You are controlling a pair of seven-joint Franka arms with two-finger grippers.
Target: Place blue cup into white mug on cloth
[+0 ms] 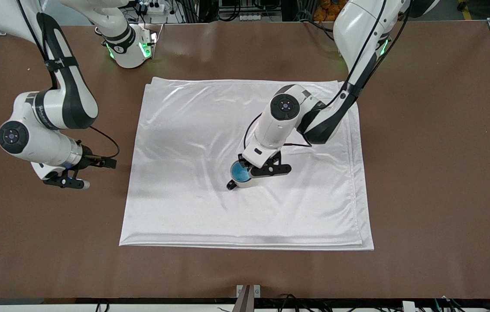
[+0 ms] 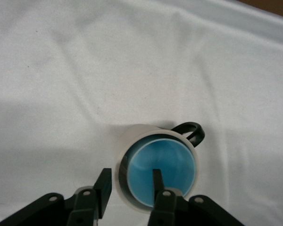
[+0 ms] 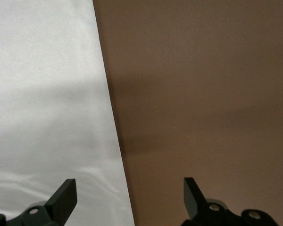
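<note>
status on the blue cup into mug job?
Done: the blue cup sits nested inside the white mug, which stands on the cloth. In hand: the left gripper is open, straddling the rim. Left: lift clear. The right gripper is moving, open, over the cloth's edge.

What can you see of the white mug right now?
The white mug is round and off-white, glossy like ceramic, with a small dark loop handle. It stands upright on the cloth, near the cloth's middle. The blue cup sits nested inside it, leaving only the rim showing around it. The left gripper straddles its wall, one finger outside, one inside the cup; contact is unclear.
</note>
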